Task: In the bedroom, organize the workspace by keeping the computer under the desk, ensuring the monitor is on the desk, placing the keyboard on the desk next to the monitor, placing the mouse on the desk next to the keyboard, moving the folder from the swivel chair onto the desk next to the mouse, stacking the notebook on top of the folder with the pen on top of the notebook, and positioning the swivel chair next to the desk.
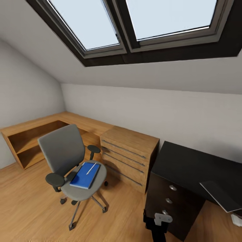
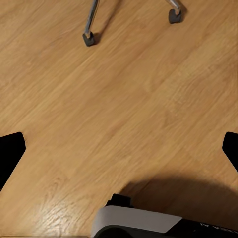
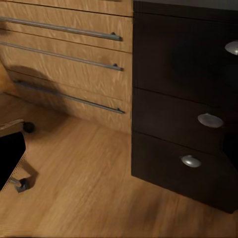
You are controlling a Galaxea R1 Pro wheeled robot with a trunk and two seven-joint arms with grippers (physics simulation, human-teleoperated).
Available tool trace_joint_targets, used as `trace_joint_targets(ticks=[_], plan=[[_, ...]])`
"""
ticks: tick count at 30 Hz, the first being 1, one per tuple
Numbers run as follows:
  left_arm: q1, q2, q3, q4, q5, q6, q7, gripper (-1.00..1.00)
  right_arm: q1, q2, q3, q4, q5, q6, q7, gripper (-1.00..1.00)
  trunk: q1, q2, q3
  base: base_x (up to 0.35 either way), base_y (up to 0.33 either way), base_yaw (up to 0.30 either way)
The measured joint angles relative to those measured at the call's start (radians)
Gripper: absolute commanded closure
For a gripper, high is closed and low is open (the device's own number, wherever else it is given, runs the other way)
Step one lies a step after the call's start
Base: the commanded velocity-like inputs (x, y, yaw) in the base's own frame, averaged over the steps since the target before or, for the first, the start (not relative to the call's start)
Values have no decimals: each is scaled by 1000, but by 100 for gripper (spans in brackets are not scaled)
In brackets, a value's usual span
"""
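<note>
- Two dark fingertips (image 2: 11, 156) of the left hand are seen at opposite edges of the left wrist view, spread wide apart with only bare wooden floor (image 2: 129, 104) between them; the left hand is released and nothing is held.
- One dark fingertip (image 3: 9, 158) of the right hand is seen in the right wrist view; its partner is not made out, so whether that hand is released or clenched cannot be told.
- Beyond the left hand, two castors of the swivel chair (image 1: 72, 158) are caught on the floor; beyond the right hand, the black drawer unit (image 3: 183, 104) and the wooden drawer chest (image 3: 69, 54) are faced.
- Farther out, in the head view, the chair is found well apart from the robot, on open floor in front of the L-shaped wooden counter (image 1: 67, 121).
- On its seat the blue folder (image 1: 85, 175) is laid flat, its long axis running from one armrest toward the other, slightly slanted.
- The pen (image 1: 91, 168) is laid on top of it, roughly along the same axis, with one end pointed at the armrest by the chest. Whether a notebook lies between them cannot be told.
- The step in hand is judged to be the approach to the chair for moving the folder; nothing is grasped yet.
- Next, the base would need to be brought close to the seat and an open hand lowered across the folder's short side, with the pen minded lest it roll off.
</note>
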Motion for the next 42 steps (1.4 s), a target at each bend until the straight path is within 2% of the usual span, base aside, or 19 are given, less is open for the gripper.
trace_joint_targets(ticks=[17, 19, 25, 32, 33, 34, 35, 36, 38, 39, 41, 42], plan=[[0, 1, -2, 7, 1, 8, 1, -100, 0, -2, 0, 0, 2, 3, 0, -100, 0, 0, 0, 0, 0, 279], [0, 0, 0, 33, 2, 9, 3, -100, 0, -3, 0, 0, 1, 3, 0, -100, 0, 0, 0, 0, 0, 279], [0, -2, 4, 194, 6, 10, 3, -100, 0, -2, 0, 0, 1, 3, 0, -100, 0, 0, 0, 0, 0, 279], [0, 6, 5, 255, 7, 3, 1, -100, 0, -1, 0, 0, 1, 4, 0, -100, 0, 0, 0, 0, 0, 279], [0, 13, 6, 260, 8, -17, 2, -100, 0, -1, 0, 0, 1, 4, 0, -100, 0, 0, 0, 0, 0, 279], [0, 21, 10, 263, 14, -101, 7, -100, 0, -1, 0, 0, 1, 5, 0, -100, 0, 0, 0, 0, 0, 279], [1, 29, 22, 273, 36, -209, 10, -100, 0, -1, 0, 0, 1, 5, 0, -100, 0, 0, 0, 0, 0, 279], [1, 39, 48, 292, 76, -339, 12, -100, 0, -1, 0, 0, 1, 5, 0, -100, 0, 0, 0, 0, 0, 279], [1, 46, 75, 312, 122, -469, 11, -100, 0, -1, 0, 0, 1, 5, 0, -100, 0, 0, 0, 0, 0, 279], [1, 49, 99, 326, 163, -571, 8, -100, 0, -2, 0, 0, 1, 5, 0, -100, 0, 0, 0, 0, 0, 279], [1, 52, 116, 339, 198, -659, 6, -100, 0, -2, 0, 0, 1, 5, 0, -100, 0, 0, 0, 0, 0, 279], [1, 52, 119, 342, 205, -677, 6, -100, 0, -2, 0, 0, 1, 5, 0, -100, 0, 0, 0, 0, 0, 279]])
